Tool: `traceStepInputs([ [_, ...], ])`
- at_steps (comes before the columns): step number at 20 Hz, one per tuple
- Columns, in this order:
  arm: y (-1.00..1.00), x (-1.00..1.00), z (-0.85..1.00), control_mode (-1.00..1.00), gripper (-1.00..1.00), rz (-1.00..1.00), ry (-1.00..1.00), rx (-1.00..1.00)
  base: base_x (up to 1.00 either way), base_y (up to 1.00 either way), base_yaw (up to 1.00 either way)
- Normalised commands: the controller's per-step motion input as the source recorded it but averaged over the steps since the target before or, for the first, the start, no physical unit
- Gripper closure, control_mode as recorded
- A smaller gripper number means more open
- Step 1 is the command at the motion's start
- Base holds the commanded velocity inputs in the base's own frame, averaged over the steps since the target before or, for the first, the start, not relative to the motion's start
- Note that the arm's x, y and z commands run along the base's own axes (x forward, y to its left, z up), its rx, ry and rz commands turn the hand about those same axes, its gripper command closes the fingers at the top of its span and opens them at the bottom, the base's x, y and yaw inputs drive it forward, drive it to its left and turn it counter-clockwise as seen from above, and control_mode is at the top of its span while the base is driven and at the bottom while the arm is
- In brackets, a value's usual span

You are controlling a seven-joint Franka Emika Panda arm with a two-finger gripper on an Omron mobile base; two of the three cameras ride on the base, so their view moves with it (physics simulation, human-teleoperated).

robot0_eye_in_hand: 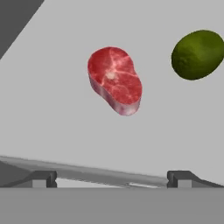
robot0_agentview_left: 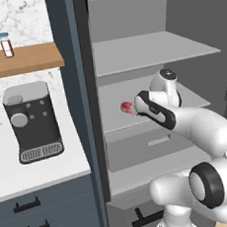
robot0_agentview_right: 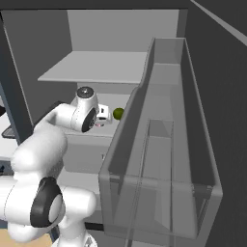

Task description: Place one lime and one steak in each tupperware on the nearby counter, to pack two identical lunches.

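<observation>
Steak (robot0_eye_in_hand: 115,81) and lime (robot0_eye_in_hand: 197,54) apart on grey fridge shelf (robot0_eye_in_hand: 57,109)

A: Obs. 1, to the left of the gripper (robot0_eye_in_hand: 111,179)?
B: Dark coffee machine (robot0_agentview_left: 33,121), well off to its left and lower. Higher up, a wooden wall shelf (robot0_agentview_left: 23,60) with a small jar (robot0_agentview_left: 6,45) standing upright.
A: Closer in?
B: Grey fridge shelf (robot0_agentview_left: 148,50) above it. See-through door bin (robot0_agentview_right: 164,144) off to its right.
</observation>
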Motion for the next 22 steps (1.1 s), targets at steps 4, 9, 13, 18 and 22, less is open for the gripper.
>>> traceStepInputs([
  [4, 0.03, 0.48, -0.17, -1.0, -1.0, 0.06, 0.01, -0.03, 0.0, 0.0, 0.0],
  [9, 0.01, 0.44, -0.19, -1.0, -1.0, 0.07, 0.01, -0.01, 0.0, 0.0, 0.0],
  [13, 0.1, 0.34, -0.28, -1.0, -1.0, 0.07, 0.0, -0.05, 0.0, 0.0, 0.0],
  [18, 0.11, 0.3, -0.21, -1.0, -1.0, 0.06, 0.0, -0.05, 0.0, 0.0, 0.0],
  [22, 0.05, 0.27, -0.16, -1.0, -1.0, 0.05, 0.0, -0.04, 0.0, 0.0, 0.0],
])
